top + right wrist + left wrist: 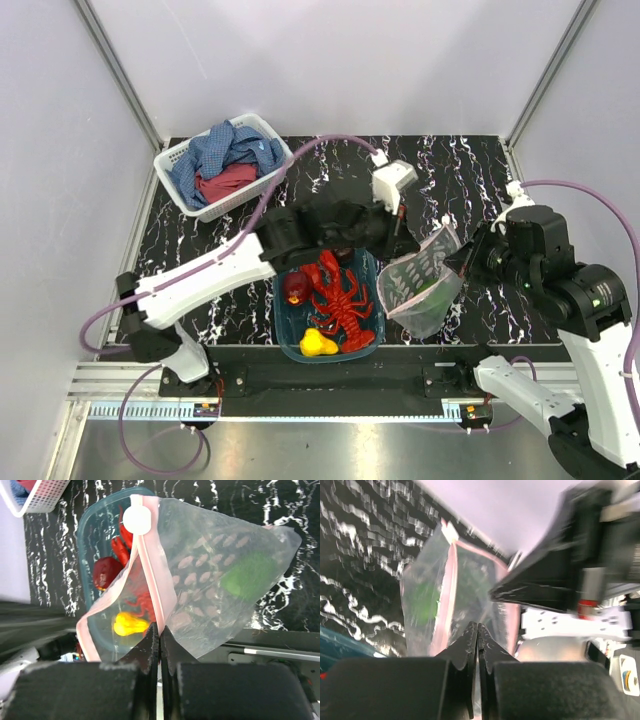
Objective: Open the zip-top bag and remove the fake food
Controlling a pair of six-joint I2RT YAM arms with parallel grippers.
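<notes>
Right of centre on the black marbled surface [480,170]: one zip-top bag [420,290], clear crinkled plastic with a pink zip strip and a white slider [136,520]. It is held by the right tool, just beside the tub, with its mouth spread wide. Whether its bottom touches the surface cannot be told.

Contents of the bag: one green pepper [250,575], lying low against the far wall.

Left tool [405,240]: closed, fingers empty, just above the bag's mouth, as its blurred wrist view shows.

Right tool [462,262]: closed, fingers clamped on one lip of the bag at the pink strip.

Near edge, centre: one teal translucent tub [283,330], rectangular, standing flat and left of the bag. Contents:
- one red lobster [342,300], lying lengthwise in the middle;
- one dark red fruit [295,288], at the left wall, touching the lobster;
- one yellow pear [317,343], at the near end, beside the lobster's tail.

Far left corner: one white basket [175,160], set at an angle, well apart from the tub. It holds a blue cloth [232,145] bunched over a red cloth [225,185].
</notes>
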